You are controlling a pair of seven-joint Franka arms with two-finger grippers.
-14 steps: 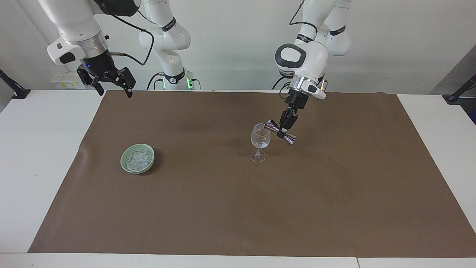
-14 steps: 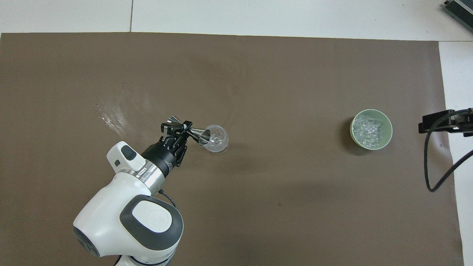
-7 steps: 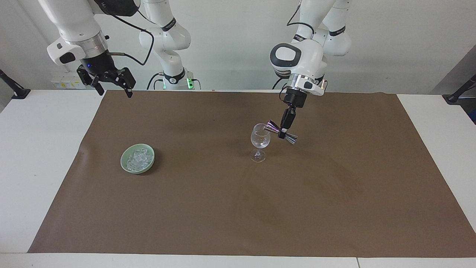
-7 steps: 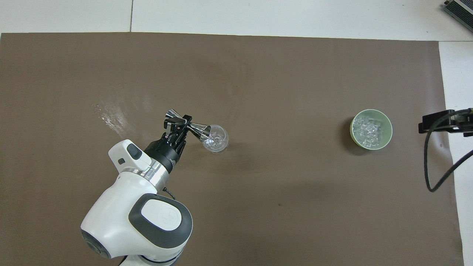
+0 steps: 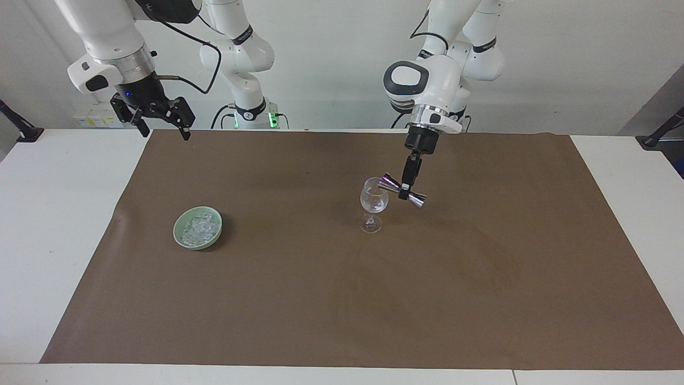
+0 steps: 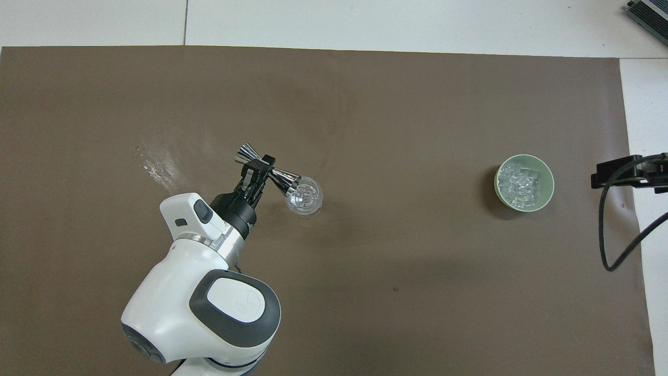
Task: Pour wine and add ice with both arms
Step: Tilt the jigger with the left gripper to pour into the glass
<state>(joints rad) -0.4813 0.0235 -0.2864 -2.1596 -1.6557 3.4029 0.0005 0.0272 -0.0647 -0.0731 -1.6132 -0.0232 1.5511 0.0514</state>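
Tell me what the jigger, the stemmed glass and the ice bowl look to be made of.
Jigger: polished metal, likely steel; mirror-like streaks on both cones.
Wine glass: clear glass or clear plastic; the brown mat shows through it.
Bowl: pale green glazed ceramic, possibly plastic; smooth, opaque, soft sheen.
Ice: clear glinting cubes; real or acrylic cannot be told.

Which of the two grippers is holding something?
The left gripper, shut on the metal jigger tipped over the wine glass. The right gripper hangs open and empty at the table's edge.
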